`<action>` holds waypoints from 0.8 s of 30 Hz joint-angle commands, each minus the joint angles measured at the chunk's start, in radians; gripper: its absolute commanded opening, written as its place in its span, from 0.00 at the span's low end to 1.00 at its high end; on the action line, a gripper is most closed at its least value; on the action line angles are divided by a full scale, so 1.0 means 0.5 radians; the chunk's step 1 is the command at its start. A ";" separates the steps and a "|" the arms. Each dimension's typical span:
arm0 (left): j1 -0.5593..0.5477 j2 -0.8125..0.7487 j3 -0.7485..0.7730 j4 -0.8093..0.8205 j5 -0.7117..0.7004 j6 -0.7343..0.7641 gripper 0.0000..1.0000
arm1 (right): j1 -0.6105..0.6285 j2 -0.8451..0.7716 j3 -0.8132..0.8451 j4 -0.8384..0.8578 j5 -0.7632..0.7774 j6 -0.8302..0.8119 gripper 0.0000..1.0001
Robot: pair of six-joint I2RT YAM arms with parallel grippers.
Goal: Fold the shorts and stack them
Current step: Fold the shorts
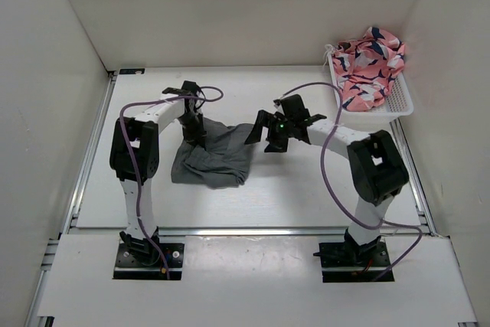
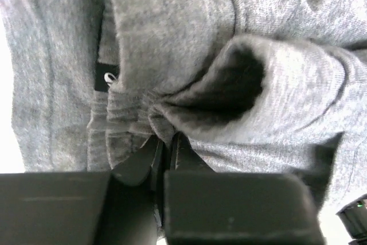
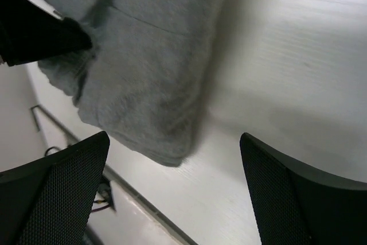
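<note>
The grey shorts [image 1: 214,158] lie bunched on the table's middle left. My left gripper [image 1: 192,134] is at their far left edge, shut on a fold of the fabric. In the left wrist view the closed tips [image 2: 165,142] pinch gathered grey cloth [image 2: 189,73], and a small black label [image 2: 107,77] shows. My right gripper [image 1: 264,132] hovers open and empty just right of the shorts. In the right wrist view the wide-apart fingers [image 3: 57,193] frame a corner of the shorts [image 3: 149,84] and bare table.
A white basket [image 1: 398,103] at the back right holds pink patterned clothes [image 1: 370,63]. White walls enclose the table on three sides. Purple cables loop off both arms. A metal rail [image 1: 92,143] runs along the table's left edge.
</note>
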 commanded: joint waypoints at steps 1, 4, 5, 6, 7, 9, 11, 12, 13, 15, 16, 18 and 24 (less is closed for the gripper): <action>-0.002 -0.093 0.054 0.011 0.016 0.031 0.10 | -0.003 0.163 -0.051 0.448 -0.382 0.150 0.99; 0.020 -0.185 0.054 0.011 -0.006 -0.009 0.10 | 0.083 0.310 0.074 0.501 -0.383 0.086 0.93; 0.020 -0.185 0.054 0.011 -0.006 -0.009 0.10 | 0.108 0.372 0.108 0.483 -0.355 0.065 0.90; 0.020 -0.212 0.054 -0.007 -0.006 -0.009 0.10 | 0.129 0.399 0.142 0.482 -0.355 0.064 0.84; 0.020 -0.213 0.054 -0.008 -0.006 -0.027 0.10 | 0.154 0.427 0.182 0.482 -0.355 0.064 0.80; 0.020 -0.252 0.054 -0.008 -0.006 -0.027 0.10 | 0.172 0.467 0.182 0.537 -0.336 0.064 0.65; 0.020 -0.283 0.054 -0.008 -0.006 -0.027 0.10 | 0.172 0.425 0.149 0.571 -0.291 0.110 0.42; 0.020 -0.283 0.054 -0.008 -0.006 -0.027 0.10 | 0.172 0.394 0.124 0.596 -0.260 0.110 0.07; 0.020 -0.314 0.054 -0.026 -0.006 -0.027 0.10 | 0.172 0.354 0.097 0.572 -0.181 0.110 0.00; -0.001 -0.378 0.054 -0.026 -0.006 -0.045 0.10 | 0.129 0.231 0.056 0.428 -0.088 0.074 0.00; -0.002 -0.400 0.054 -0.026 -0.006 -0.045 0.10 | 0.129 0.192 0.035 0.351 -0.042 0.043 0.00; -0.047 -0.449 0.054 -0.026 0.052 -0.064 0.10 | 0.108 0.093 0.090 0.034 0.123 -0.085 0.00; -0.091 -0.587 0.054 -0.066 0.086 -0.104 0.10 | 0.062 -0.119 0.200 -0.453 0.381 -0.306 0.00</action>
